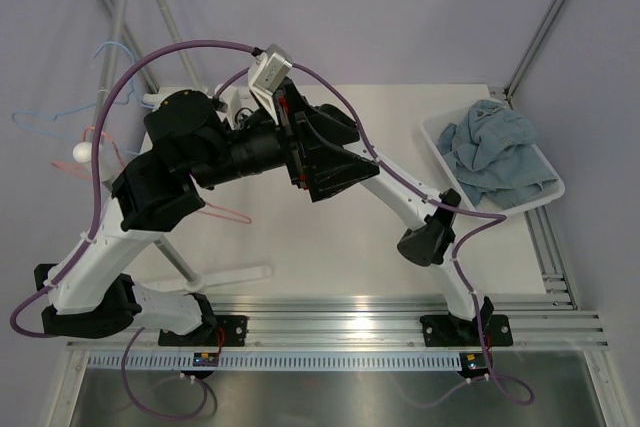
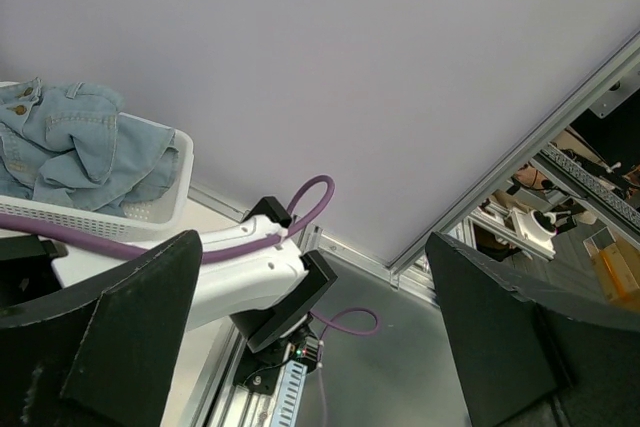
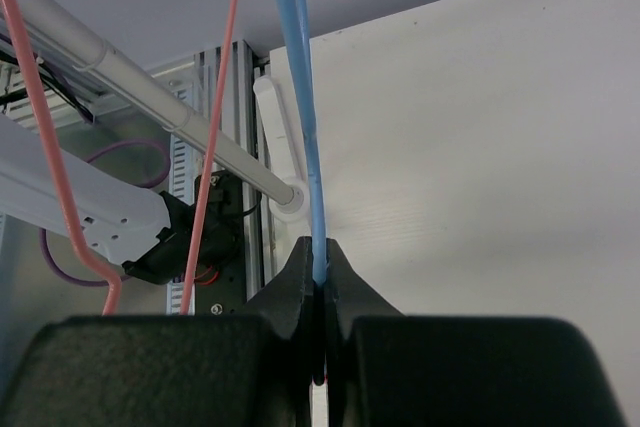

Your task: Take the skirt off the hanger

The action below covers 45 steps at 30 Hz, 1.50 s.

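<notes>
My right gripper (image 3: pixel 320 257) is shut on the thin blue hanger (image 3: pixel 306 97), whose wire runs up from between the fingertips. No cloth shows on this hanger. In the top view the right gripper is hidden behind the left arm, and part of the blue hanger (image 1: pixel 105 47) shows at the far left. Denim cloth (image 1: pixel 495 152) lies heaped in the white basket (image 1: pixel 432 137) at the right. It also shows in the left wrist view (image 2: pixel 70 142). My left gripper (image 2: pixel 312 239) is wide open and empty, held high and facing the right arm's base (image 2: pixel 270 277).
A pink hanger hangs beside the blue one on the grey rack pole (image 3: pixel 150 97). The rack's white foot (image 1: pixel 230 275) rests on the table at the near left. The two arms cross above the table's middle (image 1: pixel 290 147).
</notes>
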Motion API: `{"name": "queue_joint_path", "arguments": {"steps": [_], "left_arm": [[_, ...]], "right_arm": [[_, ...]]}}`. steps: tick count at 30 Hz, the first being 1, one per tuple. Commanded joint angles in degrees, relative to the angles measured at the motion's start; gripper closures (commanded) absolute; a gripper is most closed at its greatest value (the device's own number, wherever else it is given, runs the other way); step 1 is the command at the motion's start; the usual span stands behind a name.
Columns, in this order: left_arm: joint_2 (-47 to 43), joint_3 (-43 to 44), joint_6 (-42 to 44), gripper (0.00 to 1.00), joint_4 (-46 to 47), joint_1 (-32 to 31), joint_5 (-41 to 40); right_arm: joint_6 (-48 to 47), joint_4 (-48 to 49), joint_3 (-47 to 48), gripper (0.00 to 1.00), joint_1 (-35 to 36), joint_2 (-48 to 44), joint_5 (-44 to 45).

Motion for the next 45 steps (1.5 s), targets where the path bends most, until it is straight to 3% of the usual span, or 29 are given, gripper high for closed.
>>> {"name": "queue_joint_path", "arguments": {"steps": [1,7,12,13,14,18,22,27,30,36,40,45], "left_arm": [[0.21,0.08,0.93,0.02,2.44,-0.29,1.04],[0.29,-0.19,0.84,0.02,2.26,-0.29,1.04],[-0.06,-1.07,1.55,0.01,1.65,-0.29,0.42],[0.03,-1.07,1.63,0.01,1.47,-0.29,-0.02],[0.03,-0.81,1.9,0.01,1.12,-0.29,-0.11],[0.03,-0.63,2.07,0.01,0.07,-0.29,-0.98],[0.12,-0.1,2.86,0.01,-1.07,-0.29,-2.91],[0.82,2.71,4.71,0.01,-3.53,-0.29,-4.68],[0.91,3.06,5.06,0.01,-3.98,-0.29,-5.2],[0.47,1.13,6.2,0.01,-5.82,-0.29,-7.66],[-0.06,0.25,8.13,0.01,-6.96,-0.29,-9.86],[0.29,-0.71,9.98,0.01,-7.67,-0.29,-12.76]], "right_arm": [[-2.72,-2.31,2.7,1.0,1.34,1.07,-0.96],[-3.42,-4.77,2.35,1.0,2.22,1.95,0.45],[-2.2,-2.68,-4.32,1.0,2.22,-0.76,3.44],[-1.84,-0.15,-6.07,0.81,2.3,-2.77,5.01],[-1.4,1.18,-9.31,0.69,2.3,-3.83,5.89],[0.52,6.29,-15.31,0.36,2.22,-8.5,10.81],[3.6,10.5,-19.88,0.2,1.95,-12.98,20.63],[8.52,14.81,-26.64,0.05,-0.15,-17.02,23.92],[11.59,19.81,-32.36,0.0,-1.47,-21.76,27.42],[16.7,22.46,-46.59,0.01,-4.02,-30.89,40.7],[18.11,23.7,-61.24,0.0,-4.99,-37.93,46.23],[19.6,27.21,-77.16,0.01,-5.25,-50.5,45.7]]}}
